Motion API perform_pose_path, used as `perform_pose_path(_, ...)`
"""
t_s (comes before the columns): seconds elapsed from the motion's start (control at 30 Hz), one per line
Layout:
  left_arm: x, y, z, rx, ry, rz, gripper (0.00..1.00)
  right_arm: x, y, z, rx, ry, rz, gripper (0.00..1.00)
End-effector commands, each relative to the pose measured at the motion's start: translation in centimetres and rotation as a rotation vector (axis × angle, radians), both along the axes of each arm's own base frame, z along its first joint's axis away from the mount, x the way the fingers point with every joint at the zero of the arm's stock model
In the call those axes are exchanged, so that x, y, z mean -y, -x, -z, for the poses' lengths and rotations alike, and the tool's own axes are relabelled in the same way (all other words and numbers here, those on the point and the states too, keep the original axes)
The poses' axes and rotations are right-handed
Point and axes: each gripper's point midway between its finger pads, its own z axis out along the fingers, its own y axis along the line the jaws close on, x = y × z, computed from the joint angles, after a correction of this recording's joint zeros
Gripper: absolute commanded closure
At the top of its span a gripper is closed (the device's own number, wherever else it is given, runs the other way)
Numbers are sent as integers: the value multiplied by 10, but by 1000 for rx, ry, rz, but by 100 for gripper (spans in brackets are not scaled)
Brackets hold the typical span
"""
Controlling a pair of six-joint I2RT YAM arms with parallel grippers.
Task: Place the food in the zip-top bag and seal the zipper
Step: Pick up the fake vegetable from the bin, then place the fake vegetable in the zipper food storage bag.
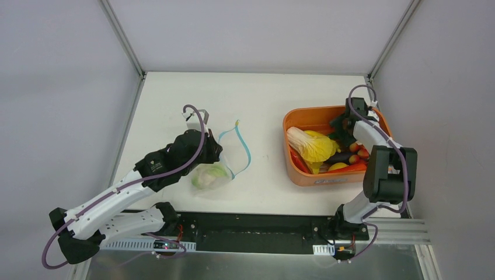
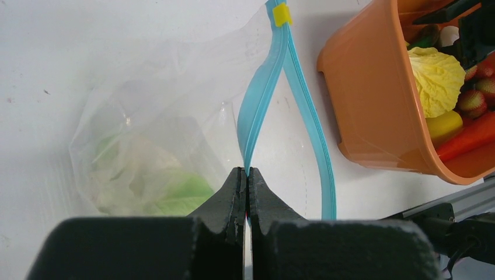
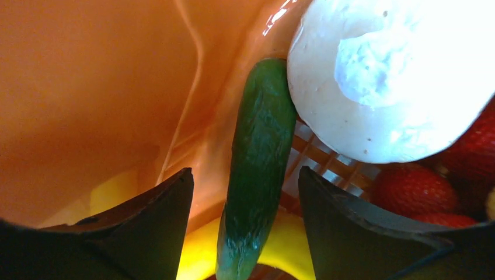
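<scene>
The clear zip-top bag (image 1: 209, 176) lies left of centre with a pale green and white leafy piece of food (image 2: 169, 192) inside. Its blue zipper (image 2: 262, 99) is parted into two strips, with a yellow tab (image 2: 281, 14) at the far end. My left gripper (image 2: 246, 175) is shut on the nearer strip of the zipper. My right gripper (image 3: 245, 172) is down inside the orange tub (image 1: 303, 177), its jaws open on either side of a green cucumber (image 3: 260, 151), with a gap on each side. A white round piece (image 3: 385, 76) and strawberries (image 3: 414, 186) lie beside it.
The tub also holds a yellow-white cabbage (image 1: 310, 144), a carrot and other toy food. It stands right of the bag, close to the right wall. A metal rail (image 1: 403, 230) runs along the near edge by the arm bases.
</scene>
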Motion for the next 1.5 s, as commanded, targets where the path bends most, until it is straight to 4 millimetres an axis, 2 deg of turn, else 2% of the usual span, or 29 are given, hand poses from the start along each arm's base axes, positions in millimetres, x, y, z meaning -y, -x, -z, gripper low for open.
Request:
perform_pose_path(0.0, -2, -4, -10, 15, 0, 0, 100, -6, -9, 7, 21, -61, 31, 36)
perform_pose_path(0.13, -3, -3, -11, 12, 13, -7, 100, -8, -2, 1, 66, -63, 18, 59)
perform_pose_path(0.2, -4, -3, -10, 10, 17, -12, 100, -8, 0, -9, 105, -56, 6, 72)
perform_pose_path(0.3, -3, -1, -9, -4, 33, -18, 100, -14, -2, -40, 210, -64, -38, 83)
perform_pose_path(0.5, 5, 5, -7, -30, 85, 10, 100, -24, 6, -84, 348, -92, -90, 83)
perform_pose_path(0.7, 6, 10, -6, -44, 91, 30, 100, -29, 26, -101, 389, -97, -111, 83)
perform_pose_path(0.73, 7, 10, -5, -48, 92, 32, 100, -34, 29, -105, 400, -108, -143, 83)
perform_pose_path(0.9, 7, 12, -1, -63, 97, 35, 100, -87, 43, -136, 502, -261, -441, 80)
perform_pose_path(1.0, 9, 13, 1, -69, 99, 40, 100, -114, 57, -146, 529, -332, -631, 77)
perform_pose_path(1.13, 10, 12, 1, -69, 98, 41, 100, -134, 74, -146, 511, -399, -779, 75)
perform_pose_path(1.3, 14, 13, 2, -77, 102, 54, 100, -142, 91, -137, 443, -398, -863, 72)
perform_pose_path(1.37, 15, 12, 2, -80, 103, 56, 100, -150, 98, -147, 479, -419, -918, 72)
perform_pose_path(1.47, 17, 13, 3, -85, 104, 62, 100, -171, 113, -176, 584, -457, -1060, 74)
